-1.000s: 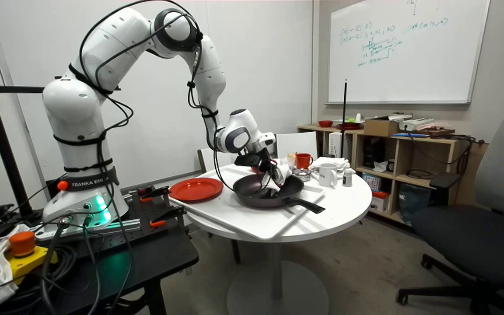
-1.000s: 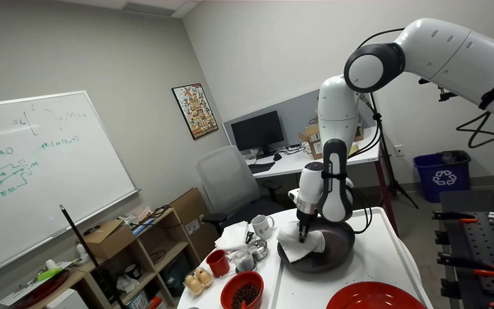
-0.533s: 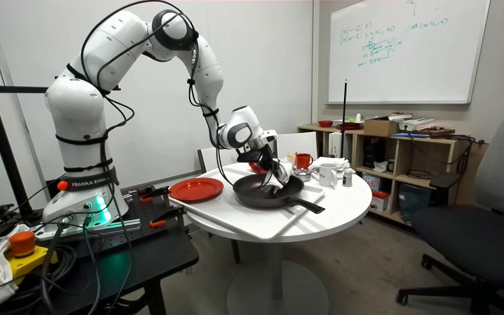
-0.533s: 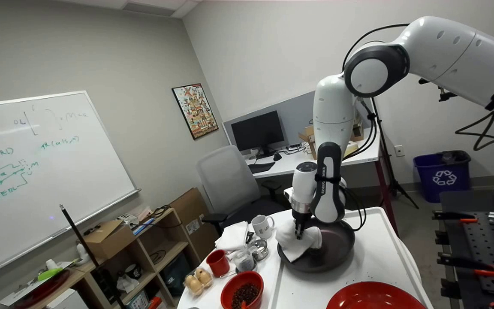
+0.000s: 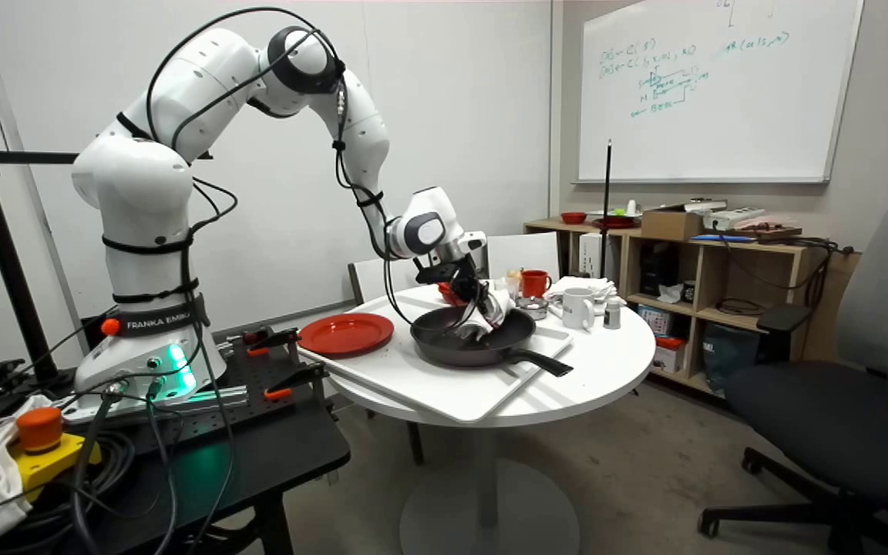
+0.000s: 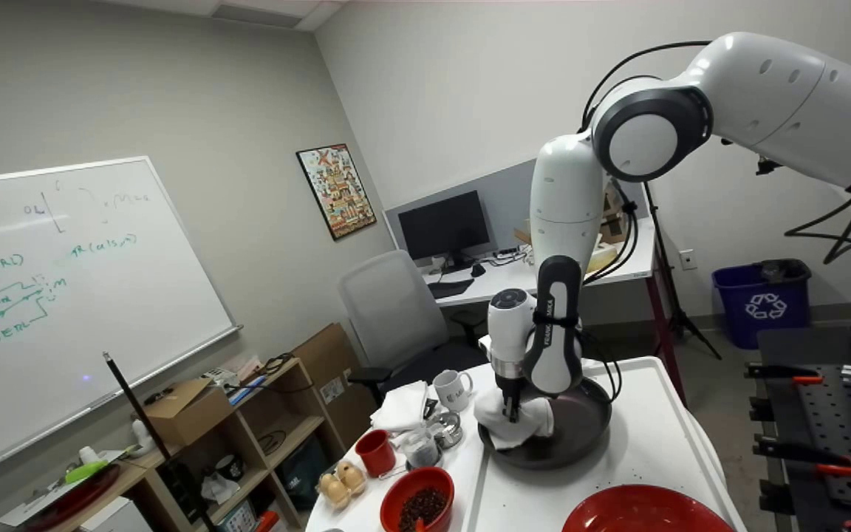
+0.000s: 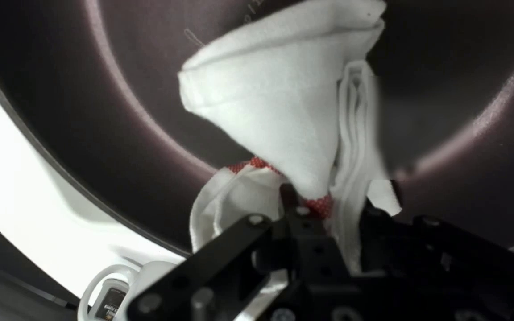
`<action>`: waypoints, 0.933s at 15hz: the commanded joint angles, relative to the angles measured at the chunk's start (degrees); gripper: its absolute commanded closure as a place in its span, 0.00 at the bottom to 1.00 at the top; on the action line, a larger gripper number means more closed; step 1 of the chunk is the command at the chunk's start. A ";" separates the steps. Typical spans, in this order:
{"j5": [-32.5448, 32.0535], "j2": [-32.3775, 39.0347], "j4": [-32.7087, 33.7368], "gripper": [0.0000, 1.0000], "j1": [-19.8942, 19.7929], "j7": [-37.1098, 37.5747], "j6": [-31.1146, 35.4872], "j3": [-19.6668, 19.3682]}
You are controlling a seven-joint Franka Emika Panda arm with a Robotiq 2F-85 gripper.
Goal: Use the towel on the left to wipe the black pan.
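pincer point(image 6: 511, 412) points down into the black pan point(image 6: 577, 432), clenched on the towel point(image 7: 275, 93); towel sits bunched in the pan, at and below the fingertips. wrist view gives the detail: a broad white fold spreads ahead of the pincer over the pan floor, layered edges stack just beside the pinch, a looser tuft bulges on its other side, red weave shows at the grip itself. in both exterior views the towel reads mostly white. pan handle point(image 5: 540, 361) shows in an exterior view, running away from the pincer across the edge of the white tray point(image 5: 413, 378); in an exterior view the arm point(image 6: 562, 192) covers part of the rim behind the pincer. red plate point(image 5: 346, 334), well apart from the pincer, is whole in an exterior view; where the red bowl point(image 6: 394, 504) shows its dark contents, plate and bowl are both cut by the bottom edge. white mug point(image 7: 154, 267), beyond the pan rim from the pincer, is cut off low in the wrist view. one finger is hard to make out, dark beside a blurred patch; whether the towel's underside lies flat, cannot tell.
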 commanded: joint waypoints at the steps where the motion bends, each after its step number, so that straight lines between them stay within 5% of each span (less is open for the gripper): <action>1: -1.05 1.59 2.31 0.96 -1.21 0.96 -2.06 1.49; 8: -2.20 0.23 -0.59 0.96 -8.36 -2.80 1.29 9.56; 14: -3.76 -0.81 -2.58 0.96 -20.48 -9.36 3.84 22.05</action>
